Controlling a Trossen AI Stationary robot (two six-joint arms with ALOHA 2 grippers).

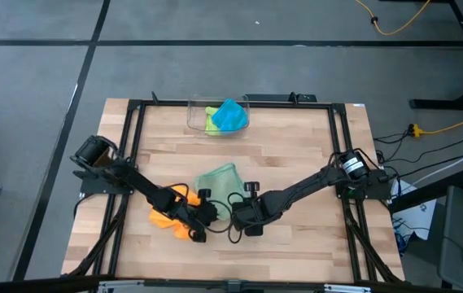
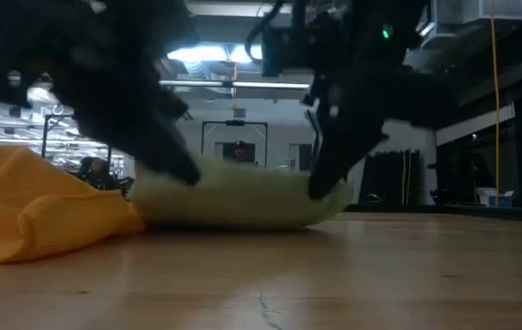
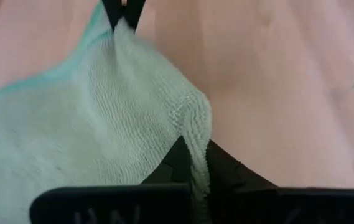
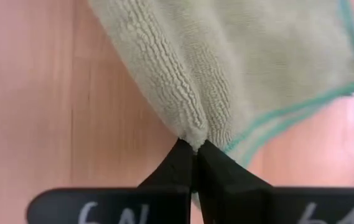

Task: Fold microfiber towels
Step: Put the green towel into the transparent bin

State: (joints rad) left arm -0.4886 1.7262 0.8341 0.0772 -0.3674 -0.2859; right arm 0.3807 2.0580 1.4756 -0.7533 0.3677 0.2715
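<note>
The pale sage green towel (image 1: 219, 181) lies at the table's middle, its teal-stitched hem (image 4: 301, 109) showing in the right wrist view. My left gripper (image 1: 205, 215) and my right gripper (image 1: 236, 215) are both shut on its near edge, side by side. An orange towel (image 1: 168, 216) lies crumpled on the table just left of my left gripper and under its arm. The lime green towel (image 1: 211, 120) and the teal blue towel (image 1: 231, 115) lie in the clear bin (image 1: 194, 114) at the far edge. My left gripper pinches the sage towel's near left corner (image 3: 196, 134) between its two fingers, slanting down from the left. The cloth bunches into a ridge at the fingertips. That edge (image 2: 164, 188) is raised slightly; the rest lies on the table. My right gripper pinches a bunched fold of the towel's near edge (image 4: 195, 134) at its right end, between its two fingertips, pointing steeply down. In the low view that end (image 2: 334, 197) is raised slightly, and the cloth between the two grippers sags a little.
The dark frame rails (image 1: 133, 146) run along the table's left, right and far sides. Bare wood (image 1: 296, 244) lies near the front edge and to the right of the grippers. The orange towel (image 2: 31, 211) sits close on the left.
</note>
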